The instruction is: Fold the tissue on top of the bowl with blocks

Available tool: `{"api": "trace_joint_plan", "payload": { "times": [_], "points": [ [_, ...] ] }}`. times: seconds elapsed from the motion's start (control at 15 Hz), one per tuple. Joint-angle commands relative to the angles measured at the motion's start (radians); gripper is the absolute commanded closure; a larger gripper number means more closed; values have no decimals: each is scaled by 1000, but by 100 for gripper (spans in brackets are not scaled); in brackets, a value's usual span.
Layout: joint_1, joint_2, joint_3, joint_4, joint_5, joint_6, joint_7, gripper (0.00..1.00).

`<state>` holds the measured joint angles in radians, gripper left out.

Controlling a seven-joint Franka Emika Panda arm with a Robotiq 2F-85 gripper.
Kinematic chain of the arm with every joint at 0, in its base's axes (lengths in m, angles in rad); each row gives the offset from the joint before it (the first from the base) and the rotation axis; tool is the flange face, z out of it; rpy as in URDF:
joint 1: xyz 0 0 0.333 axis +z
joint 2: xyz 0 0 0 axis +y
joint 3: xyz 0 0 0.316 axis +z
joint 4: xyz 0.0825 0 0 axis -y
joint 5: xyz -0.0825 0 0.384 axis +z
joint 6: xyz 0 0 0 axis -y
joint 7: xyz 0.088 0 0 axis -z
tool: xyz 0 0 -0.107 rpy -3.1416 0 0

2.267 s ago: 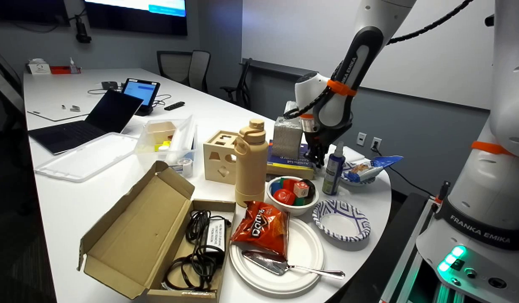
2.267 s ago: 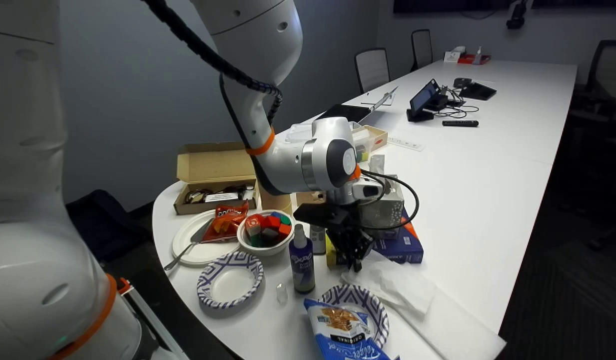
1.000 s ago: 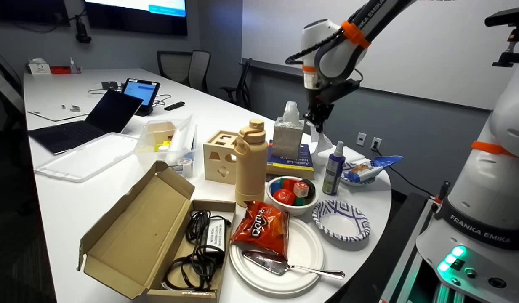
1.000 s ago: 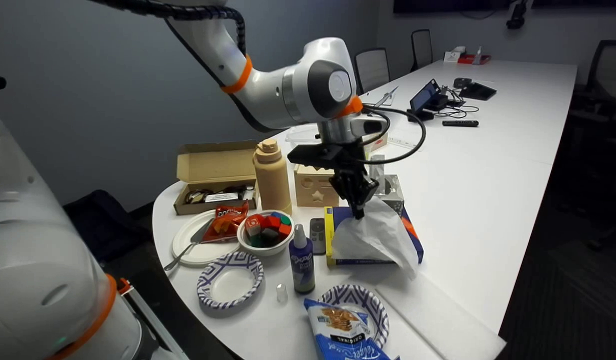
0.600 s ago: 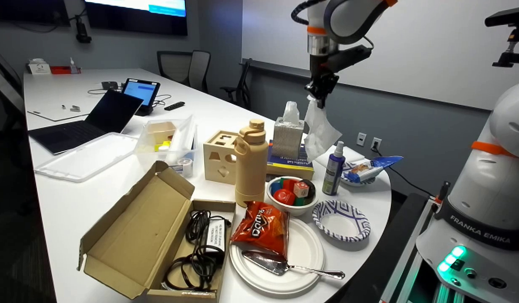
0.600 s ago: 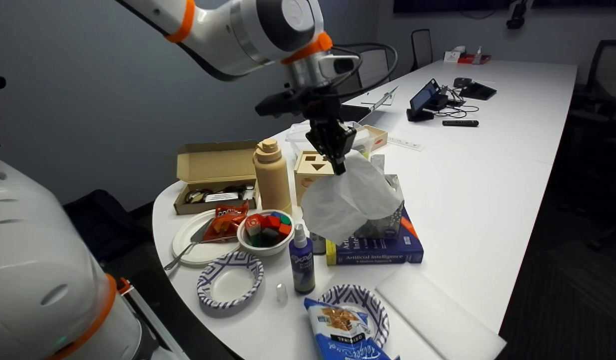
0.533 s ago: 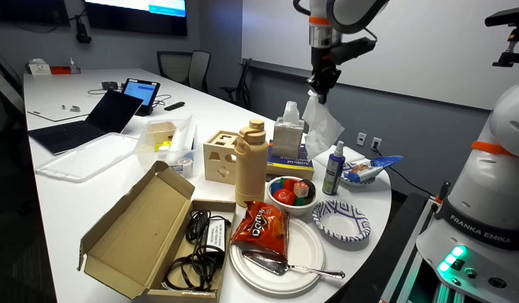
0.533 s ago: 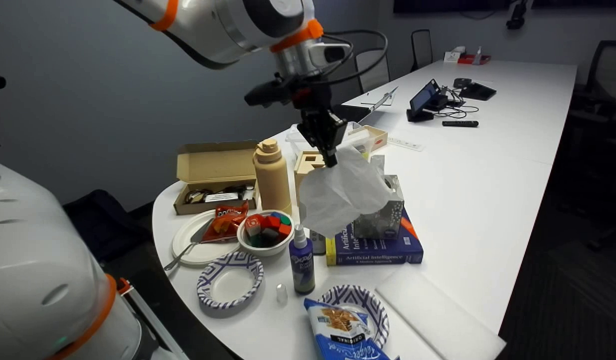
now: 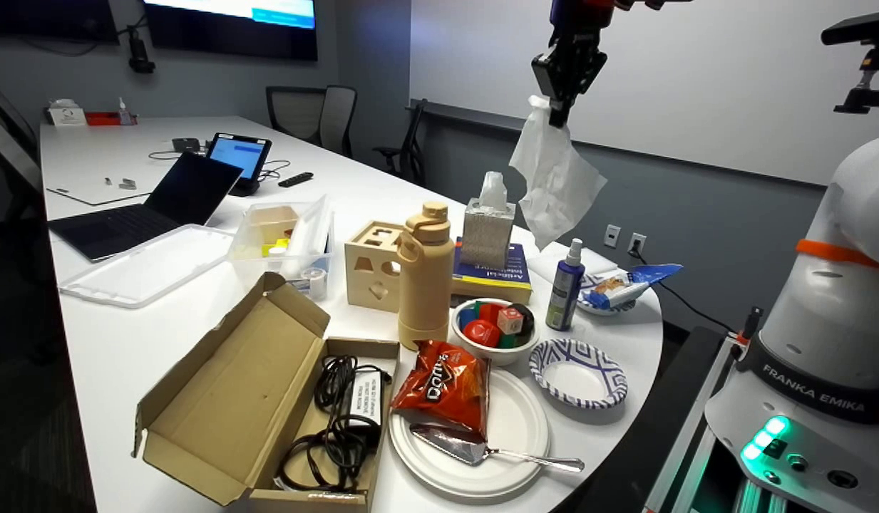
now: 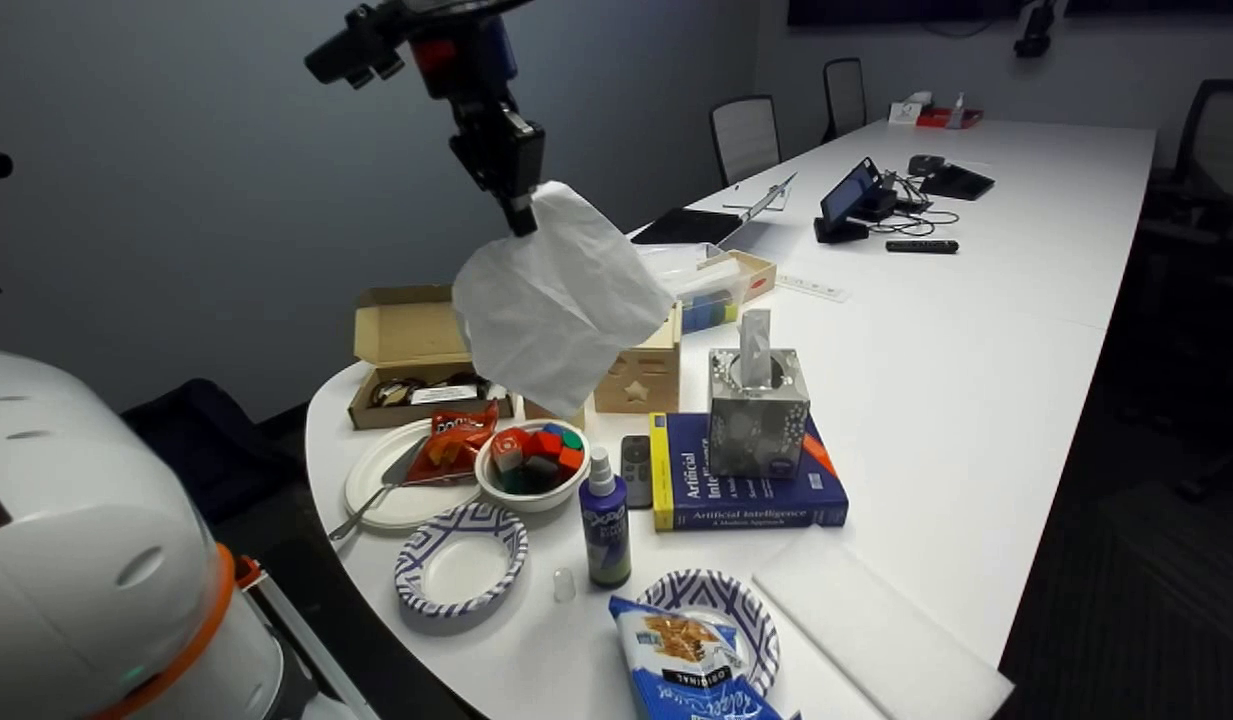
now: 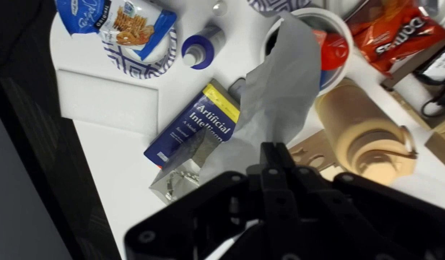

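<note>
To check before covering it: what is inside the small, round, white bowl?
The bowl holds small red, blue, green and dark blocks; its bottom, and anything beneath them, is covered.

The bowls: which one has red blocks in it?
The plain white bowl beside the Doritos bag holds the red blocks; the other two bowls have blue-patterned rims.

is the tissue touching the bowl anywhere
Apart: an exterior view shows the tissue hanging in the air, with a clear gap between its lowest corner and the bowl.

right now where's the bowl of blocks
In an exterior view, the bowl with its blocks stands left of centre, between the red Doritos bag and the purple spray bottle.
</note>
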<state>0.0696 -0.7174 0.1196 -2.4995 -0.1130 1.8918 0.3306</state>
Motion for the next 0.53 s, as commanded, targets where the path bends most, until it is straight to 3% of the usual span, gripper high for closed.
{"api": "trace_joint_plan", "payload": {
  "times": [0.0,0.2,0.47],
  "points": [
    [37,-115,-15,-57,149,-12,-32,100],
    [26,-133,-57,-124,254,-5,-52,100],
    [15,-48,-129,-195,357,7,-156,100]
  ]
}}
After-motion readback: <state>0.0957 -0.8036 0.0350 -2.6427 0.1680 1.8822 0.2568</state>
